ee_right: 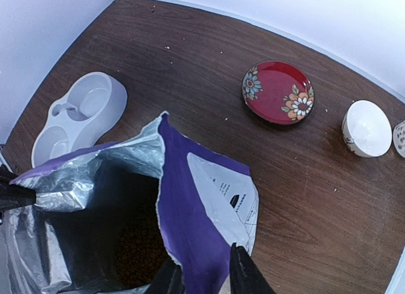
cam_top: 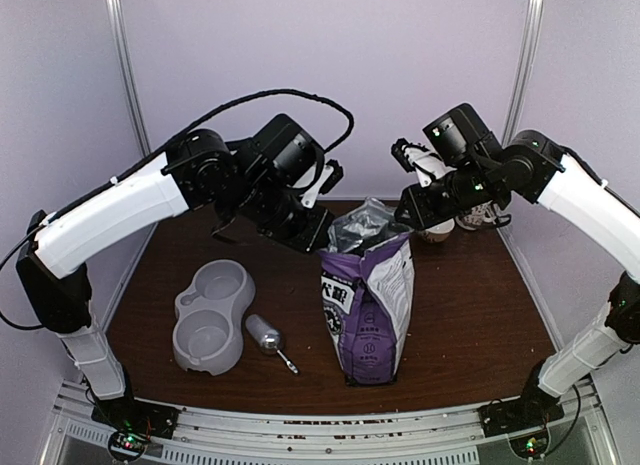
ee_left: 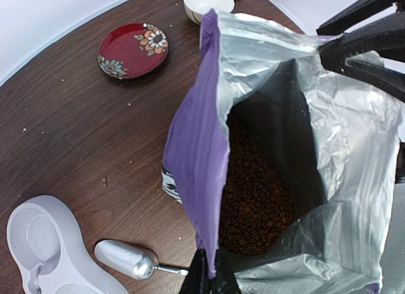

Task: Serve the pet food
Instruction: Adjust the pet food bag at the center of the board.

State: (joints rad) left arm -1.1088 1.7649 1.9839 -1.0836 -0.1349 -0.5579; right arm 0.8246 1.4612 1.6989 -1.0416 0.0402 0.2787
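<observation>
1 open bag (cam_top: 370,295) of pet food (ee_left: 256,199); left hand (ee_left: 212,275) tight on rim, right hand (ee_right: 205,275) unclear.

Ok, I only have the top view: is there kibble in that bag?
Observer: Yes. The left wrist view looks down into the open bag, and brown kibble covers its bottom.
Operator: Does the left gripper have hold of it?
Observer: Yes. The left gripper is shut on the bag's purple edge.
</observation>
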